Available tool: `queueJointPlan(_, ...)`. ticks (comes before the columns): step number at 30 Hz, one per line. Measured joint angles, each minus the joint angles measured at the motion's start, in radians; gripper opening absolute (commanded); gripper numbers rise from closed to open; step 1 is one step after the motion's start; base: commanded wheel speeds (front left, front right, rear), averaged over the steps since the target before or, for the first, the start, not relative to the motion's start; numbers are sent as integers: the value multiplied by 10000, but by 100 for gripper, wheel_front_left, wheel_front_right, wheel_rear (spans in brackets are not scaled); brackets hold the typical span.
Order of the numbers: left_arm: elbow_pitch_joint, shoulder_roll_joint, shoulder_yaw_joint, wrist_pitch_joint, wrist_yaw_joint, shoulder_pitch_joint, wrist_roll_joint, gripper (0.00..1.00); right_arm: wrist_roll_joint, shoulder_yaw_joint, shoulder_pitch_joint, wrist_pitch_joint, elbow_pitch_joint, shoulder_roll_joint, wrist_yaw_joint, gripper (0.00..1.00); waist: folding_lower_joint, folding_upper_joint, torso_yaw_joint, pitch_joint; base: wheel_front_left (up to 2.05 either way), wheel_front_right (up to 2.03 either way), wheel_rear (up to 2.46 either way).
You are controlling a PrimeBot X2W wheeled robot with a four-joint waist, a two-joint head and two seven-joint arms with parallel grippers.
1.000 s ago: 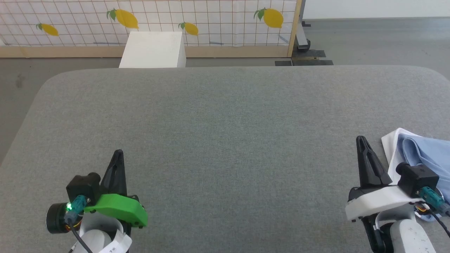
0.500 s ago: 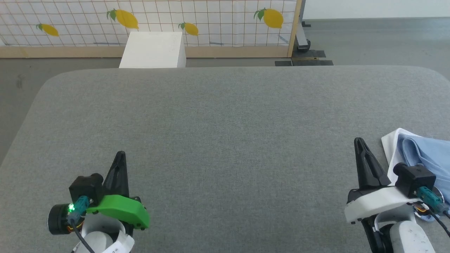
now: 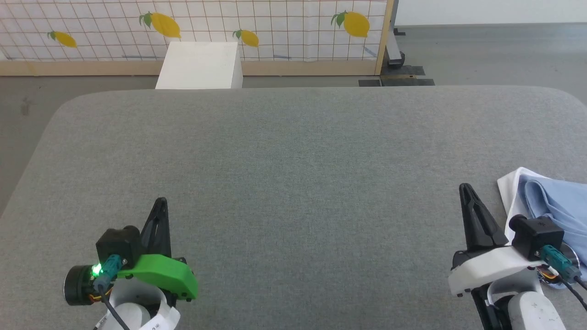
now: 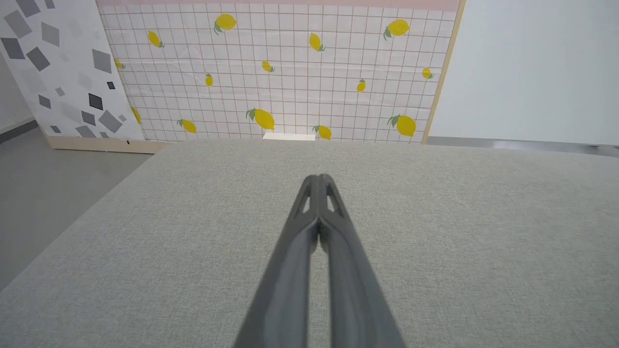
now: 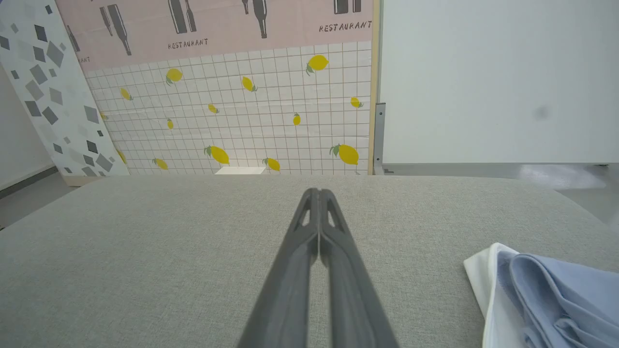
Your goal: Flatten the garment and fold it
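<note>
Left jaws and right jaws are both sitting fully closed, empty. Shirt (image 3: 557, 204) is lying bunched just right of the right jaws. Reaching in closed is probably just shoving it along the surface (image 3: 293, 160).

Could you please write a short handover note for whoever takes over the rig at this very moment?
The left claw is shut and empty, over the near left of the grey table.
The right claw is shut and empty, at the near right, its fingers apart from the cloth.
The garment lies bunched at the table's near right edge, just right of the right claw and partly cut off in the head view.
Done: nothing yet; the garment is not flattened.
Left: grasp it, spread it flat, fold it.
</note>
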Motion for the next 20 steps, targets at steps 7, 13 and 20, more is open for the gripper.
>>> queueJointPlan(7, -98, -125, 71, 128, -15, 98, 115, 0, -90, 29, 18, 151, -146, 0, 0, 0, 0, 0, 3, -3, 0, 0, 0)
queueJointPlan(13, -205, -199, 144, 230, -50, 114, 408, 0, -198, 52, 70, 272, -261, 0, 0, 0, 0, 0, 5, -6, 0, 0, 0)
queueJointPlan(20, -337, -276, 215, 376, -63, 201, 591, 0, -341, 82, 204, 430, -385, 0, 0, 0, 0, 0, 7, -9, 0, 0, 0)
